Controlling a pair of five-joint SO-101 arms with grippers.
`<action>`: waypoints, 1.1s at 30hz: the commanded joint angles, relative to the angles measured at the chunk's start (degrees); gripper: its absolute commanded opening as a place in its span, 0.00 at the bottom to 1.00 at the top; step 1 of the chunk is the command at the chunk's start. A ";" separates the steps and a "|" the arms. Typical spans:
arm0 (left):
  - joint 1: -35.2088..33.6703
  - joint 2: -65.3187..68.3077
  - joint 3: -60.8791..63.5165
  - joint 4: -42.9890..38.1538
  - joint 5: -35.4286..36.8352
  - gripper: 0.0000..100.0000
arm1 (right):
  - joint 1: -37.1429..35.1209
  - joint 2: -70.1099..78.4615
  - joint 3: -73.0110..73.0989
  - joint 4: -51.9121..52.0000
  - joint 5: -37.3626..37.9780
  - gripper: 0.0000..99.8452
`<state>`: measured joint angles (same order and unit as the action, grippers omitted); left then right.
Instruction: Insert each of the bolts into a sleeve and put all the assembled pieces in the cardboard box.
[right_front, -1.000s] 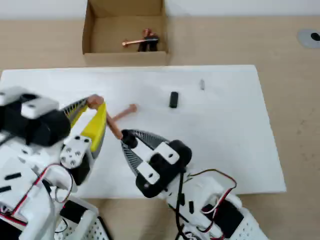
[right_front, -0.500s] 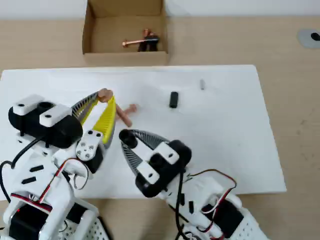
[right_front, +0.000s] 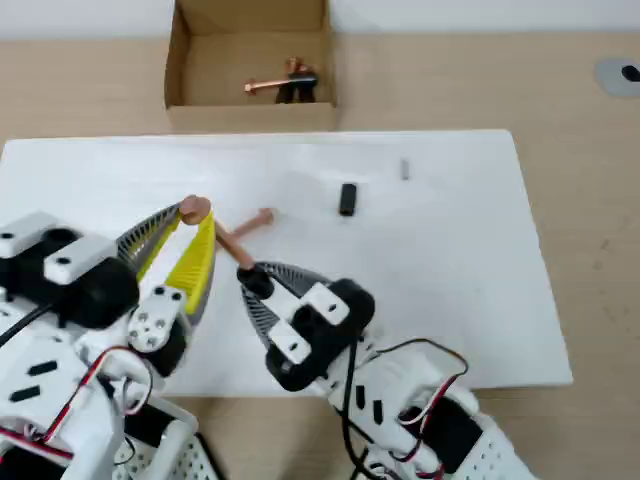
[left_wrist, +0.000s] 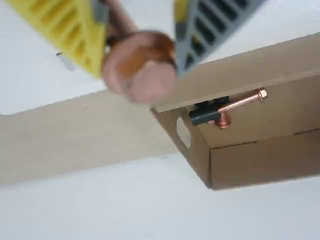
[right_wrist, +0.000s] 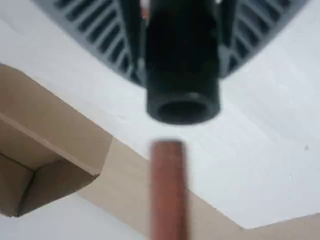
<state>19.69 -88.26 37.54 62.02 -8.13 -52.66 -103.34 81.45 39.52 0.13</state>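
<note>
The left jaws are closed on the head of a copper bolt (right_front: 231, 247), which is held tilted above the white surface (right_front: 450, 280); the right jaws are closed on a black sleeve (right_wrist: 182, 75); the tip of the bolt shank is positioned just before the sleeve bore, with a small gap seen between them in the right wrist view. A second bolt (right_front: 258, 219) and a second sleeve (right_front: 347, 198) are laid on the surface, apart from each other; assembled pieces (right_front: 288, 82) are contained in the cardboard box (right_front: 180, 70) beyond the surface.
</note>
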 joint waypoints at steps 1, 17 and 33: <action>0.09 0.13 -5.80 1.41 -0.26 0.01 | -0.31 -2.86 -0.13 -1.67 0.00 0.01; 0.53 0.04 -3.16 4.84 0.09 0.01 | -0.31 -2.86 -0.13 -1.67 -0.09 0.01; -12.48 6.20 8.88 2.99 12.75 0.11 | -0.31 -2.86 -0.48 -1.67 -0.09 0.01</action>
<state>10.55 -86.77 44.04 66.15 1.36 -52.66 -103.34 81.54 39.52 0.13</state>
